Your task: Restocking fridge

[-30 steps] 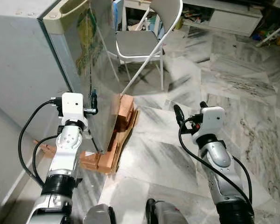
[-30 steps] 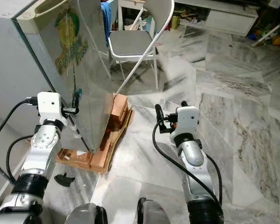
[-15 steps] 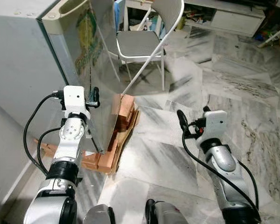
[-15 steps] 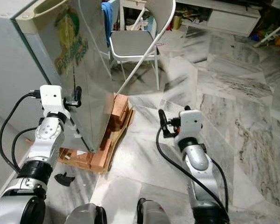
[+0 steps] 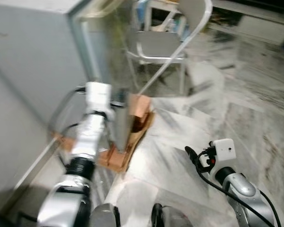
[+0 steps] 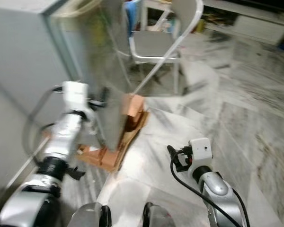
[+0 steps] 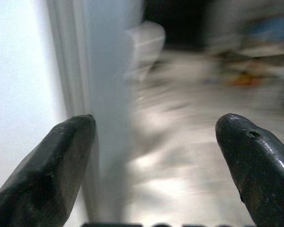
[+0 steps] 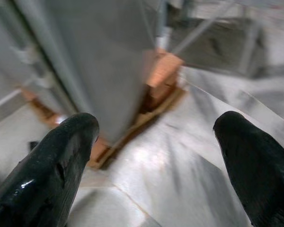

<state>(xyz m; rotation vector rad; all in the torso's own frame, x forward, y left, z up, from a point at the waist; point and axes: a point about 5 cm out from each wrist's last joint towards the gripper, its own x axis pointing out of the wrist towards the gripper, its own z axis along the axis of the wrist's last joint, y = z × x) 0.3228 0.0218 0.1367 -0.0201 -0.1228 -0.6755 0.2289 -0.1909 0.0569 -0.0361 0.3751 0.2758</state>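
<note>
Both end effectors are spread and holding nothing. Left end effector (image 7: 154, 165) sits right at the fridge (image 5: 33, 71) door edge, probably to pull it open; right end effector (image 8: 156, 165) hangs low over the marble floor (image 5: 236, 104).

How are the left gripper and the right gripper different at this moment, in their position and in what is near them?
The left gripper is raised against the front edge of the fridge; the right gripper hangs lower, over the marble floor, apart from the fridge. The left gripper's fingers straddle the fridge's edge, whereas the right gripper's fingers have only air between them. Both are open and hold nothing.
</note>
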